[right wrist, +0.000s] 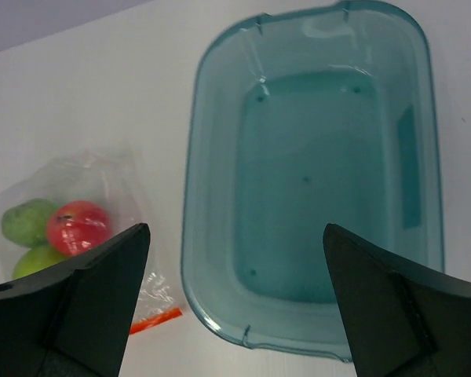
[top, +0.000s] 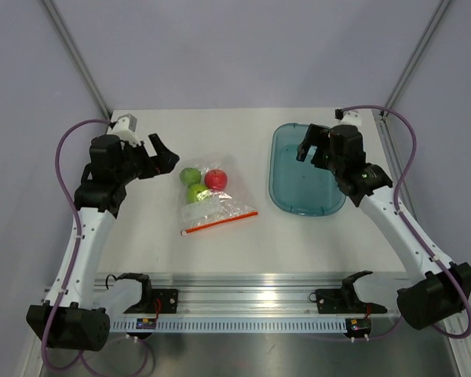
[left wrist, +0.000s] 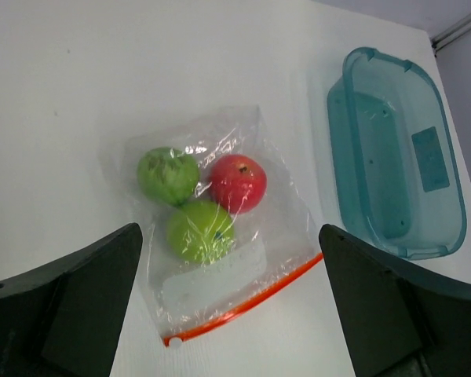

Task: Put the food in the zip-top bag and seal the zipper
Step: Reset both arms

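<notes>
The zip-top bag (top: 217, 206) lies flat on the white table left of centre. Inside it sits the food: two lime-green apples (left wrist: 167, 174) (left wrist: 200, 230) and a red one (left wrist: 238, 183). The orange-red zipper (left wrist: 251, 305) runs as one straight line along the bag's near edge; I cannot tell if it is pressed shut. My left gripper (top: 166, 157) hangs open left of the bag, with nothing between its fingers (left wrist: 78, 298). My right gripper (top: 306, 145) is open and empty above the far part of the teal tray (top: 302, 195).
The teal rounded rectangular tray (right wrist: 220, 259) holds nothing and stands right of the bag (right wrist: 102, 177), a small gap apart. The table's back edge and metal frame posts lie behind; the arm bases and a rail line the near edge.
</notes>
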Robot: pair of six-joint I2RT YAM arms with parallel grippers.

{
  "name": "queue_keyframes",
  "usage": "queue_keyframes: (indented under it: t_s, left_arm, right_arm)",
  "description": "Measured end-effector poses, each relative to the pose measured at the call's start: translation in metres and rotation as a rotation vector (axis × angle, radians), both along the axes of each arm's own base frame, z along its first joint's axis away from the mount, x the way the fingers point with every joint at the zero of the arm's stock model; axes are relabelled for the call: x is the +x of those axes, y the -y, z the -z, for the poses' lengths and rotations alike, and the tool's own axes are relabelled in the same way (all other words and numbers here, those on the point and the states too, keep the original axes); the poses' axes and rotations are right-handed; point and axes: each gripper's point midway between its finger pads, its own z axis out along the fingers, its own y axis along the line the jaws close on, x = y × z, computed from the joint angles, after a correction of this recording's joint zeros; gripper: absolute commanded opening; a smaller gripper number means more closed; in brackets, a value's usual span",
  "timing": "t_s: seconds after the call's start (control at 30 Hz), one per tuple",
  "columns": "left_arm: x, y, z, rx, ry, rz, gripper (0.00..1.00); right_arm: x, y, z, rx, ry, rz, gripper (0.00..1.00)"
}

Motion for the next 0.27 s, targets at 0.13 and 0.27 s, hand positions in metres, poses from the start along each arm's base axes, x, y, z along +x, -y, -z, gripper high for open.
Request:
queue_keyframes:
  t_s: [0.13, 0.27]
  left_arm:
    - [-0.013, 0.000, 0.021, -0.030, -0.083, -0.020, 0.99]
    - [-0.034, -0.002, 0.036, -0.034, -0.128, -0.031, 0.99]
  right_arm:
    - [-0.021, 0.033, 0.026, -0.074, -0.101, 0.144, 0.99]
    - [-0.047, 0.053, 0.052, -0.108, -0.164, 0.205, 1.00]
